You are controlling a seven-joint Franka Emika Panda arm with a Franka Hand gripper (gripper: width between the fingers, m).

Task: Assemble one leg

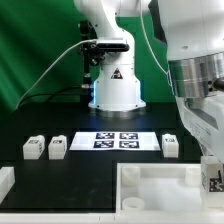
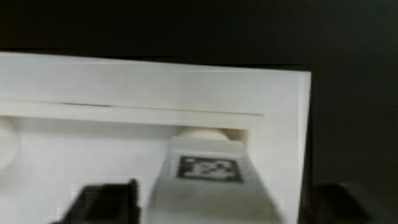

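My gripper (image 1: 211, 172) hangs at the exterior view's right edge, over the right side of the large white tray-like body (image 1: 150, 186). In the wrist view the gripper (image 2: 224, 206) is open around a white leg (image 2: 210, 170) with a black-and-white tag. A dark finger (image 2: 107, 203) stands close on each side of it. The leg stands upright at the body's corner. Three more legs stand on the table: two at the left (image 1: 34, 147) (image 1: 58, 147) and one at the right (image 1: 170, 145).
The marker board (image 1: 118, 140) lies flat in the middle of the black table, in front of the robot's base (image 1: 115, 90). Another white part (image 1: 5, 181) shows at the exterior view's lower left edge.
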